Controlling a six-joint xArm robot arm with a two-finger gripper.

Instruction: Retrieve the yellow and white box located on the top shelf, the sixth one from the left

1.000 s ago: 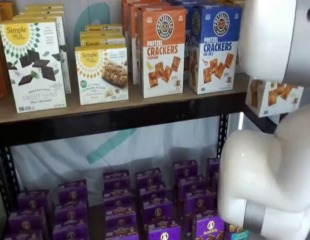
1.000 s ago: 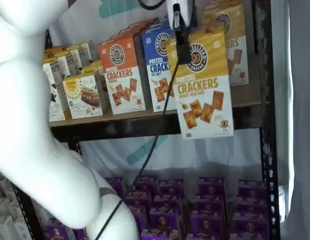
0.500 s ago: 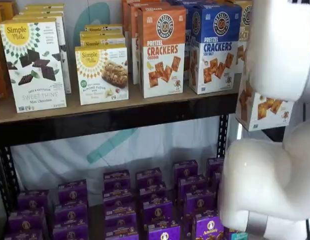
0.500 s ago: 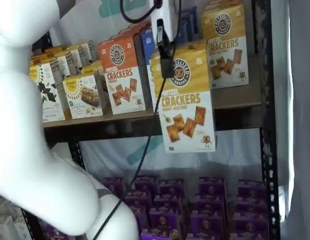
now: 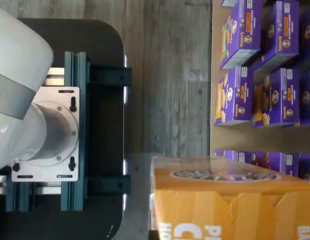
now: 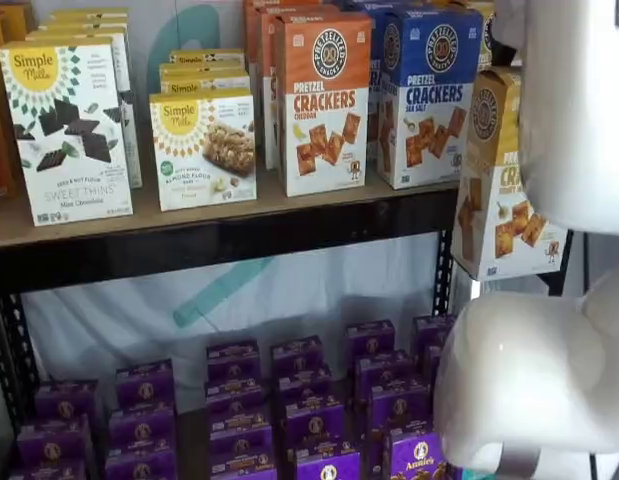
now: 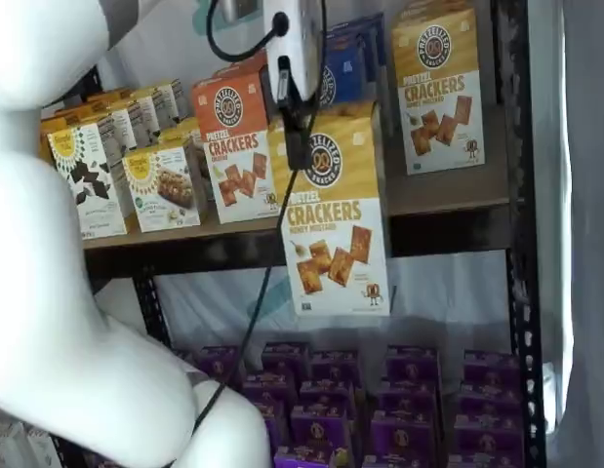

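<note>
Box (image 7: 333, 210) has slid left, clear of the shelf (image 7: 448, 195) now; gripper (image 7: 294, 117) looks clamped on its top edge, I think.

1. The yellow and white box (image 7: 333, 210) was topped in mustard yellow over white, with brown crackers pictured.
2. Orange (image 6: 325, 100) and blue cartons (image 6: 429, 95) were seen.
3. Purple boxes (image 6: 311, 420) were seen.

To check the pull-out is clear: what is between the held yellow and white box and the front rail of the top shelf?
Nothing; in a shelf view the yellow and white box hangs clear in front of the top shelf, gripped by the tool.
</note>
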